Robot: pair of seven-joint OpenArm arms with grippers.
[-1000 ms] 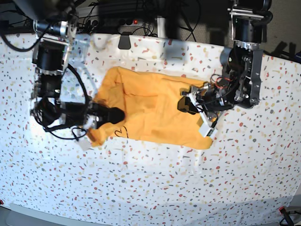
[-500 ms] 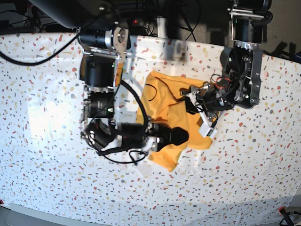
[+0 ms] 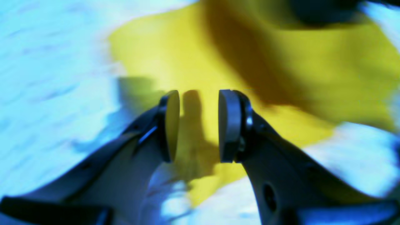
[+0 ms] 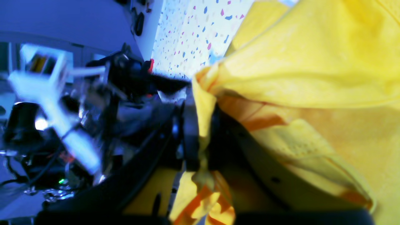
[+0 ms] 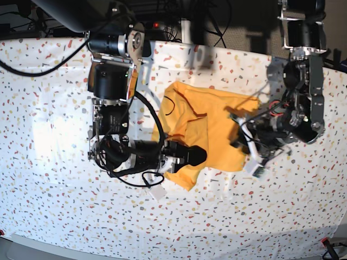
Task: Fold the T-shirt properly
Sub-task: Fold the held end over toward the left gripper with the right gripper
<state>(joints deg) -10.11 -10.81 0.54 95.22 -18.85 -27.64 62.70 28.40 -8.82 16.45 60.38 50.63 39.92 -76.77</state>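
The orange-yellow T-shirt [image 5: 214,116] lies bunched and doubled over at the middle of the table, with a black lettering stroke [image 5: 171,106] showing near its left edge. My right gripper [image 5: 199,155] is shut on a fold of the T-shirt [image 4: 312,62] at its front edge; the right wrist view shows cloth pinched between the right gripper's [image 4: 201,125] jaws. My left gripper [image 5: 237,143] is open and empty at the shirt's right edge. In the left wrist view the left gripper [image 3: 198,125] hovers over the T-shirt [image 3: 281,78], nothing between the pads [image 3: 226,125].
A white speckled tablecloth [image 5: 54,135] covers the table. The right arm's bulky body [image 5: 114,108] stands over the left-middle of it. Cables and a power strip [image 5: 157,24] lie beyond the back edge. The table's front edge [image 5: 162,252] runs along the bottom.
My right gripper has carried the shirt's left side across to the right, doubling it over. My left gripper has drawn back right and toward the front, to the shirt's edge.
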